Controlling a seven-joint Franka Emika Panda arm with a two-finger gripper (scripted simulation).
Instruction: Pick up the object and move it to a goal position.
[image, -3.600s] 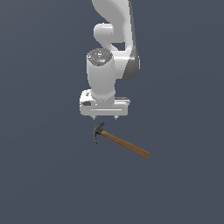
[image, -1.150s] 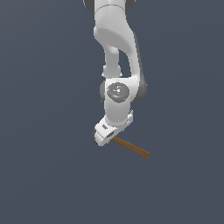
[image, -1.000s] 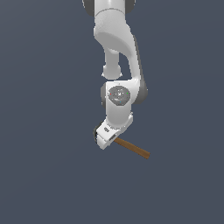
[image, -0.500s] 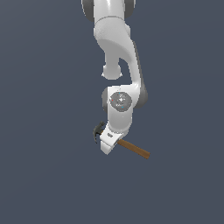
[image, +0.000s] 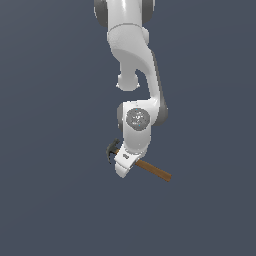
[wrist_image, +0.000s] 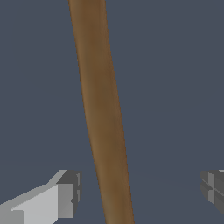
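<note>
Closest in, the wrist view shows the long brown wooden handle (wrist_image: 103, 118) of the small claw hammer running lengthwise between the two grey fingertips (wrist_image: 70, 192) of the white robot gripper (wrist_image: 140, 188). The handle sits nearer one fingertip than the other, so the jaws straddle it off-centre. The fingers are spread wide, with clear gaps on both sides; they touch nothing and hold nothing.

Farther off, the exterior view shows the gripper (image: 123, 167) lowered over the hammer (image: 150, 170). Its dark grey-black metal head (image: 112, 149) pokes out toward the exterior view's left; the handle slants down toward the exterior view's right.
</note>
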